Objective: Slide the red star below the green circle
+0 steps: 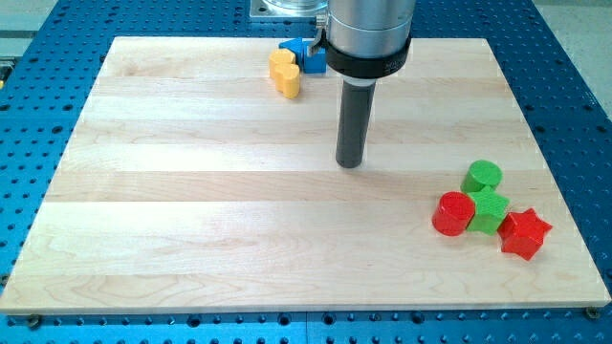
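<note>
Blue block (304, 54) half-hidden; my tip (350, 164) unobstructed.

My rod hangs straight down from the view's top, my tip (350, 164) touching the board mid-view.

Red star (525, 233): flat on the counter (191, 191), near the view's bottom-right corner. Green circle (483, 176): upright cylinder, positioned up and to the view's left of the red star, apart from it with another block between.
</note>
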Robot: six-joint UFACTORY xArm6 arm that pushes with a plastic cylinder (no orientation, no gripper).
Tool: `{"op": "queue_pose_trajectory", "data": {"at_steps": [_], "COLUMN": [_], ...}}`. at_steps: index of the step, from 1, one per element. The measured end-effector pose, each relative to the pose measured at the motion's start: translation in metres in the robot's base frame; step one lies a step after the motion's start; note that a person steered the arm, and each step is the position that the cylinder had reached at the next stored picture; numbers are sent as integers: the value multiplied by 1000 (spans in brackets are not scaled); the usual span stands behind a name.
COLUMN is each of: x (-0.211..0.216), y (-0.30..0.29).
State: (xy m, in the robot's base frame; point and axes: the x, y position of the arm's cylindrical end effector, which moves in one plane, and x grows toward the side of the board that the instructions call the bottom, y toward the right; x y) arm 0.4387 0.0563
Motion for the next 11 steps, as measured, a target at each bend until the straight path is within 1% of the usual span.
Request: {"op": "queue_pose_trajectory", "data": {"at_steps": [1,2,3,4,5,6,7,8,9,10,11], "x": [-10,-50,-33,14,101,123,135,135,138,141,138], "y": [6,65,150,232,282,267,220,166,140,140,101]}}
